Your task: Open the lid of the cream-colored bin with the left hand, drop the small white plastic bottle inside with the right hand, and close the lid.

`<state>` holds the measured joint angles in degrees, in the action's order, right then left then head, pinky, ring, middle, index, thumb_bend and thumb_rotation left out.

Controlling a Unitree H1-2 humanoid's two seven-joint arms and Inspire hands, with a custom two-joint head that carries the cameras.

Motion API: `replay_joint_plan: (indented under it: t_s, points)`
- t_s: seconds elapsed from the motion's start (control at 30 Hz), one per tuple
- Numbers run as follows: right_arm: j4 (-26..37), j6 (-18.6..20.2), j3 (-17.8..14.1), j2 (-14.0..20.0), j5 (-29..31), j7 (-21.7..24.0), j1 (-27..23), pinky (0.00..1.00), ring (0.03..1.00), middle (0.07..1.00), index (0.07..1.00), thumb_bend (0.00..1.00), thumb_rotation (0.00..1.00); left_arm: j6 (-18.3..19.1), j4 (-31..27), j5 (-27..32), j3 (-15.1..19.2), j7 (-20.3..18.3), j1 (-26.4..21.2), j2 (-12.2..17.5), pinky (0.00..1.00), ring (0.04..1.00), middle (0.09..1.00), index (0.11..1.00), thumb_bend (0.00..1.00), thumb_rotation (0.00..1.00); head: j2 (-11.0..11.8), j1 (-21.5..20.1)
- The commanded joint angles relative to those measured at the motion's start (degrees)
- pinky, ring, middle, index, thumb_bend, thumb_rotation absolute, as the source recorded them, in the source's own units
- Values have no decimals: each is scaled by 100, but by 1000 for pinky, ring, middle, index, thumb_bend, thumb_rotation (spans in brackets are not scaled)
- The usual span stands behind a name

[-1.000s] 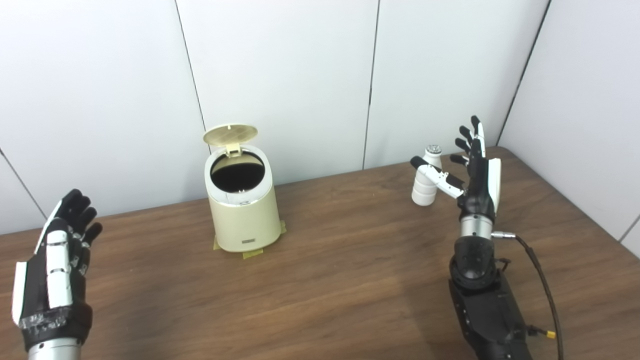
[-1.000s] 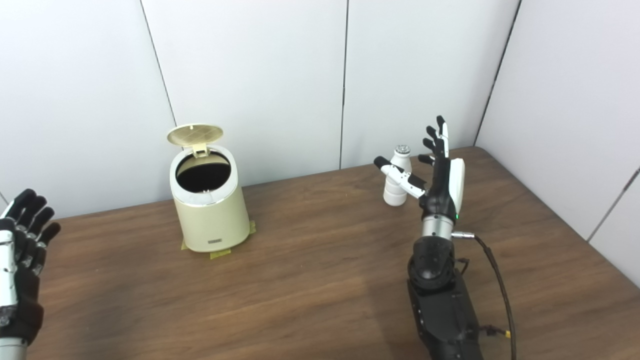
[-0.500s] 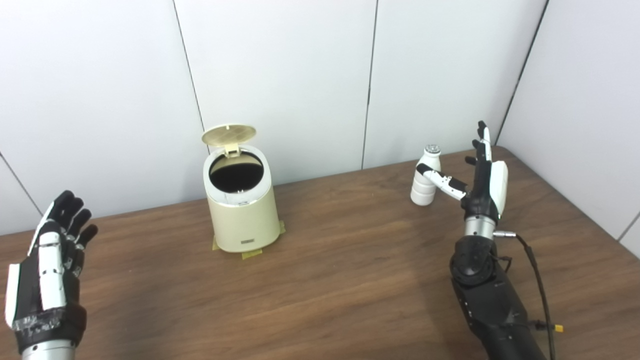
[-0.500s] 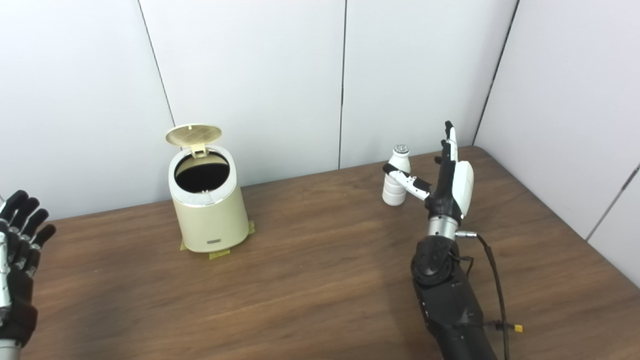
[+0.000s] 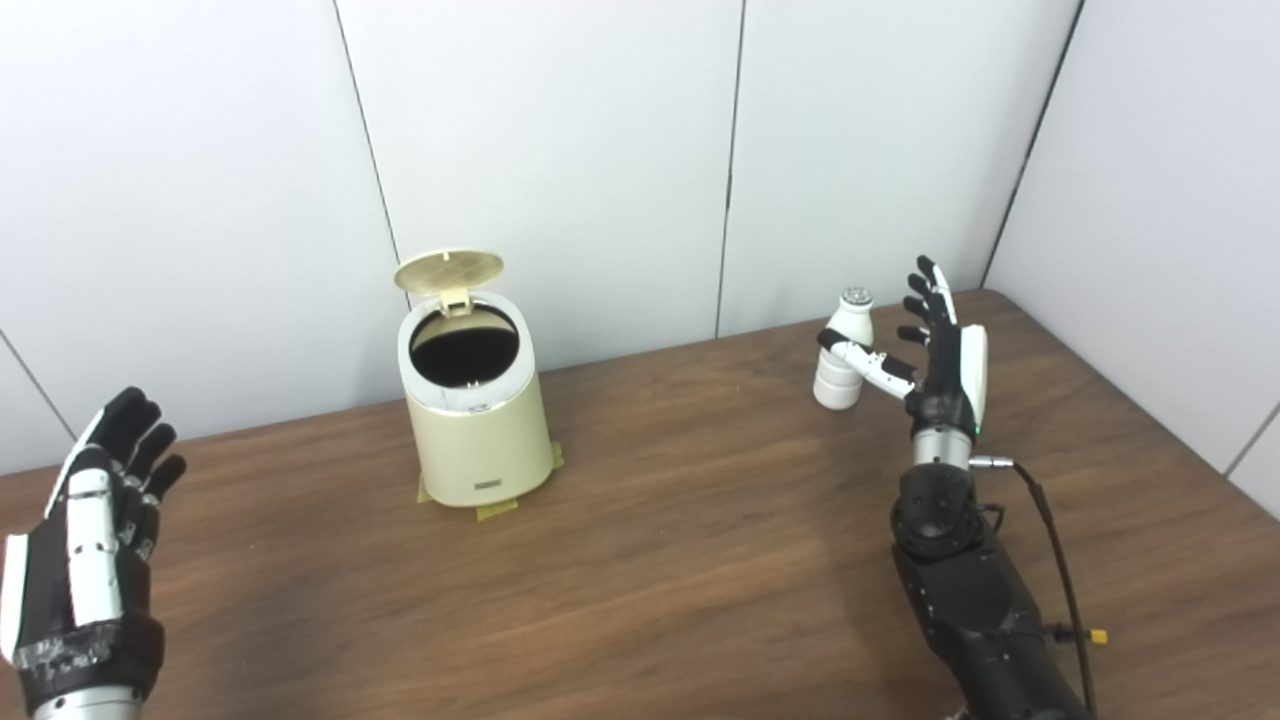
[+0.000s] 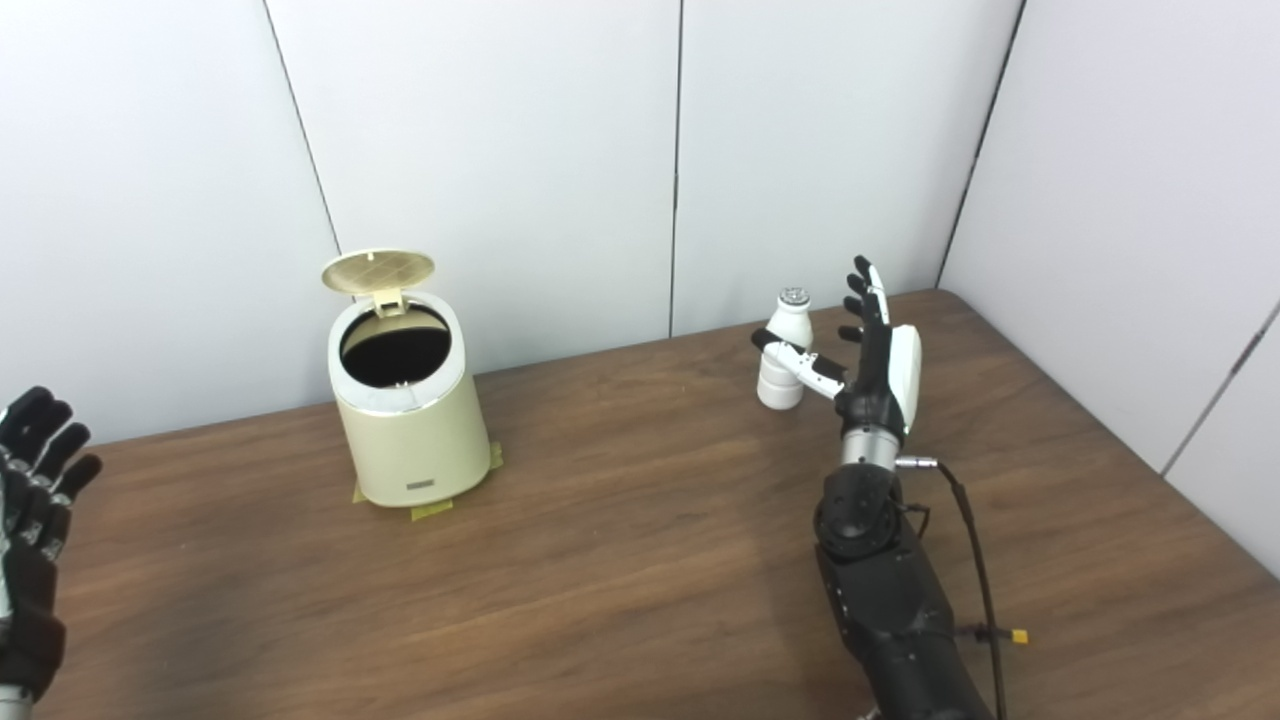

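The cream-colored bin (image 5: 478,425) stands at the back left of the table, its round lid (image 5: 448,271) tipped up and the dark inside showing. A small white plastic bottle (image 5: 838,351) with a silver cap stands upright at the back right. My right hand (image 5: 935,352) is open just right of the bottle, fingers spread upward, thumb reaching across the bottle's front; whether it touches is unclear. My left hand (image 5: 85,540) is open at the far left near the table's front edge, well away from the bin.
The brown wooden table (image 5: 680,540) meets white wall panels at the back and right. Yellow tape (image 5: 497,508) pokes out under the bin's base. A black cable (image 5: 1060,560) runs along my right forearm.
The whole picture has shifted a little, so the camera moved. My right hand turned and drew closer to the bottle, thumb across its front. My left hand stayed nearly still at the left edge.
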<state>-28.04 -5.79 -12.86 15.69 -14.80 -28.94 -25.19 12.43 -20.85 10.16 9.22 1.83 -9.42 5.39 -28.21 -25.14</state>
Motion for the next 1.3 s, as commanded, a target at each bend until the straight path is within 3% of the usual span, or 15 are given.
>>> replay_joint_plan:
  t_s: [0.0,0.23,0.63,0.77,0.97,1.1,1.27]
  points:
    - [211,151,31,268,-57,124,-307,686,824,887,892,875,342,-97,-231,17,-45,-48,-242,26,900,911,914,905,207,873,2,-14]
    - [41,188,31,374,165,360,-429,710,806,837,868,851,274,-81,-376,-119,-104,-11,-218,26,902,913,917,904,201,900,-5,2]
    - [273,541,123,435,138,517,-399,640,752,806,873,885,322,17,-534,-52,-129,-100,-186,113,907,915,911,896,198,912,-21,-5]
    - [388,647,138,476,219,724,-374,653,750,805,834,858,277,40,-557,-63,-140,-103,-188,122,911,920,915,895,204,887,-29,1]
    - [672,1040,117,507,327,1043,-311,683,774,818,834,873,273,65,-607,-108,-159,-83,-185,117,900,919,918,901,187,906,-52,3]
    - [748,1185,174,552,228,1123,-296,654,749,798,828,890,241,121,-643,-110,-154,-64,-194,102,921,925,921,906,193,899,-68,11]
    - [888,1671,306,629,52,1261,-294,585,699,758,826,898,204,114,-651,-98,-153,-82,-196,109,926,928,926,906,182,902,-73,6]
